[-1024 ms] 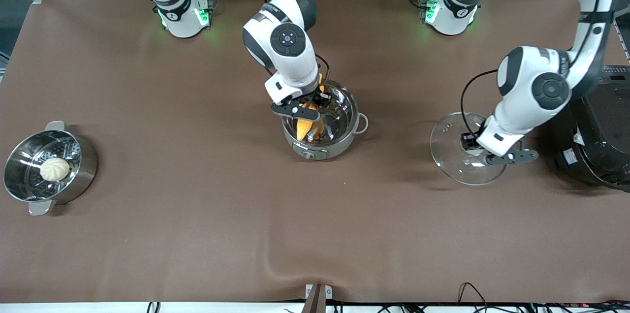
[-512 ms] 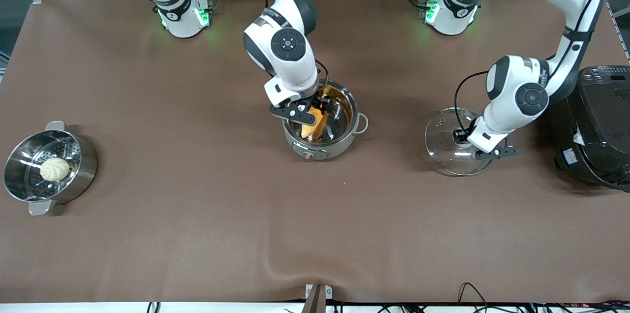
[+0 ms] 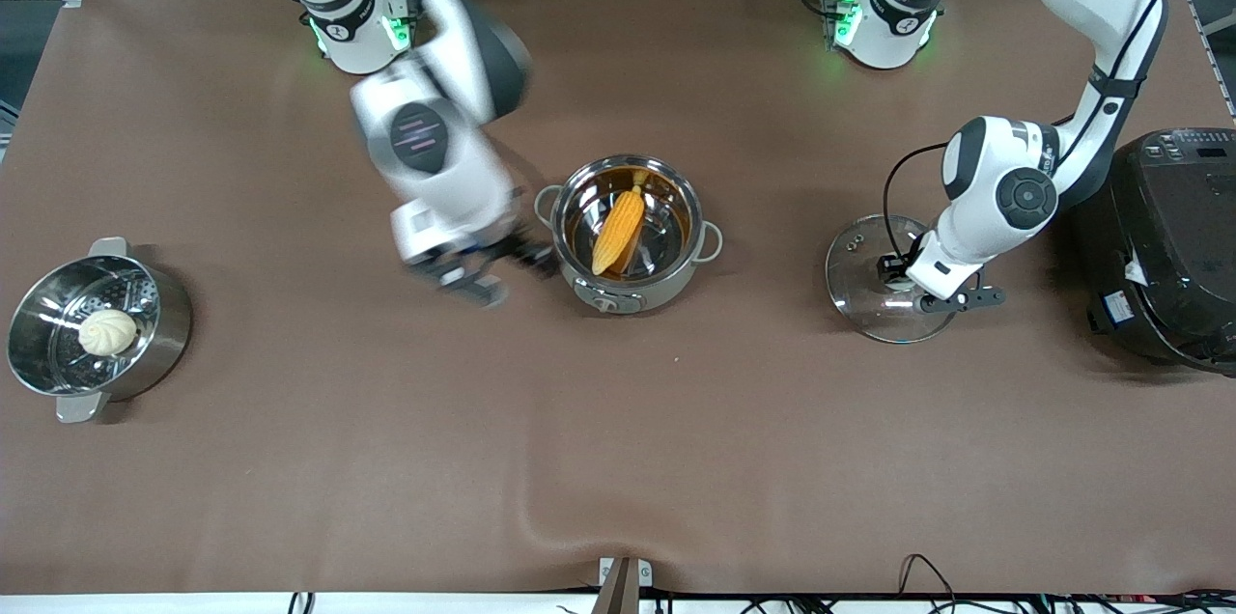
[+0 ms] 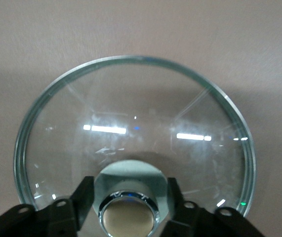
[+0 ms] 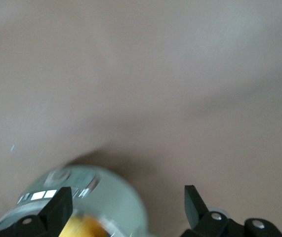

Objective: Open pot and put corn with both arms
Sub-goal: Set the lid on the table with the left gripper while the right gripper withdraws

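The corn (image 3: pixel 619 229) is seen lying inside the open steel pot (image 3: pixel 629 234), with its pale stub end pointing toward the robots' bases. The right gripper (image 3: pixel 480 268) is held over the brown table (image 3: pixel 386 460) just beside the pot, toward the right arm's end, and its fingers (image 5: pixel 60 207) are spread apart with nothing between them. The glass lid (image 3: pixel 881 278) is found between the pot and the black cooker (image 3: pixel 1173 247). Its knob (image 4: pixel 128 219) is between the left gripper's opening fingers
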Controlling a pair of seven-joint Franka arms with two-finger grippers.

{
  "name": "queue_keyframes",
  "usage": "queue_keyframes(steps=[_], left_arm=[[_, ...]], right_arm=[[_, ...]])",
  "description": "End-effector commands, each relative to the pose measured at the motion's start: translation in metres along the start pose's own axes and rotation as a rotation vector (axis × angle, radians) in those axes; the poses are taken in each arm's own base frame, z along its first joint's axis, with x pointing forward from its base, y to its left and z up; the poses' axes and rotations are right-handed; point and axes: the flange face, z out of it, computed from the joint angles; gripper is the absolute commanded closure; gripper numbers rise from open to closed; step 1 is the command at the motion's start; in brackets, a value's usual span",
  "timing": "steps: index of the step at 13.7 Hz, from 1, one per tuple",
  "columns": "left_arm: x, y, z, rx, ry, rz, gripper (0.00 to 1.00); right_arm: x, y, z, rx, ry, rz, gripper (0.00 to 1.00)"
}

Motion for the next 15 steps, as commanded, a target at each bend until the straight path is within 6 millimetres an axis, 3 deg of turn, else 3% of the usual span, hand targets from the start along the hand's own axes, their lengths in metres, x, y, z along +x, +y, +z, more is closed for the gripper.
queue_keyframes(steps=[1,3,5,6,9,10,13,15], left_arm=[[0.010,-0.001,-0.075,0.016,0.118,0.002,0.00],[0.010,-0.003,-0.136,0.021,0.203,-0.078,0.00],[0.017,-0.002,-0.200,0.025,0.280,-0.085,0.00],[0.021,-0.002,-0.232,0.035,0.287,-0.089,0.00],[0.030,0.004,-0.345,0.071,0.230,-0.087,0.00],[0.028,0.005,-0.372,0.065,0.223,-0.091,0.00],[0.017,0.004,-0.422,0.008,0.187,-0.057,0.00],[0.013,-0.004,-0.432,0.011,0.149,-0.069,0.00]], right_arm=[[0.029,0.047,-0.042,0.018,0.018,-0.002,0.00],[0.057,0.090,-0.074,0.050,0.046,0.051,0.00],[0.069,0.120,-0.107,0.065,0.077,-0.010,0.00],[0.079,0.147,-0.119,0.049,0.064,-0.026,0.00],[0.076,0.188,-0.162,0.009,0.058,-0.213,0.00],[0.073,0.200,-0.175,0.000,0.053,-0.225,0.00],[0.061,0.244,-0.211,-0.055,0.023,-0.372,0.00],[0.051,0.267,-0.235,-0.060,0.021,-0.389,0.00]])
